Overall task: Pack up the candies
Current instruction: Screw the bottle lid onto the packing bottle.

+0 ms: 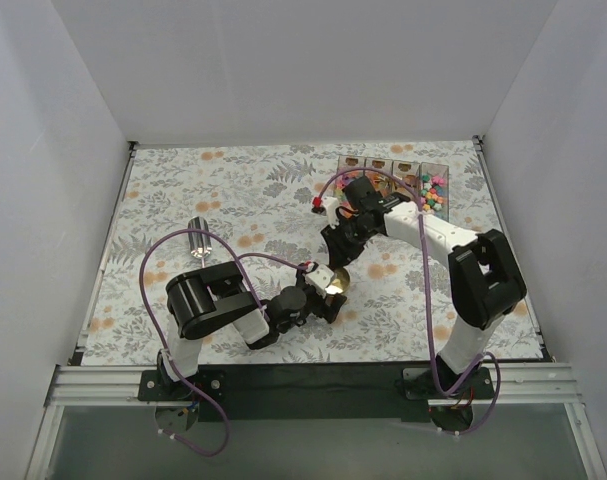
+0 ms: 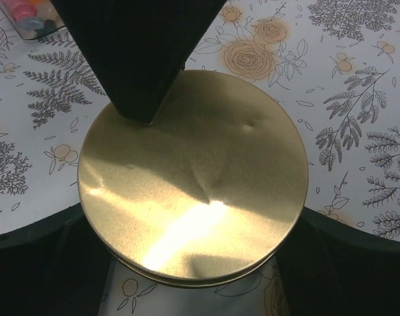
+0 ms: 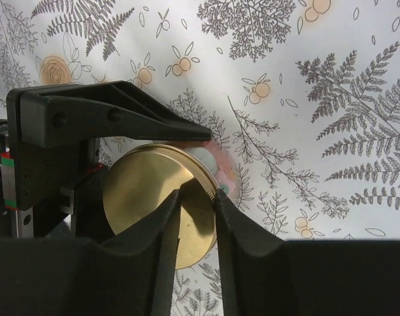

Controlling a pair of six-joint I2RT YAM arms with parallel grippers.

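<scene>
Fern-print table point(image 1: 233, 200) — candies point(image 1: 433, 190) well beyond right pincer point(image 1: 336, 266) at gold lid point(image 1: 335, 281).

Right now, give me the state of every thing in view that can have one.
Round gold metal lid: dented, on a jar clamped at both sides.
Left gripper: clamped on the jar.
Right gripper: fingers astride the lid's rim; grip unclear.
Clear compartment tray: flat on the floral cloth, far right.
Bright bead-sized candies: loose in the tray's right end.
</scene>
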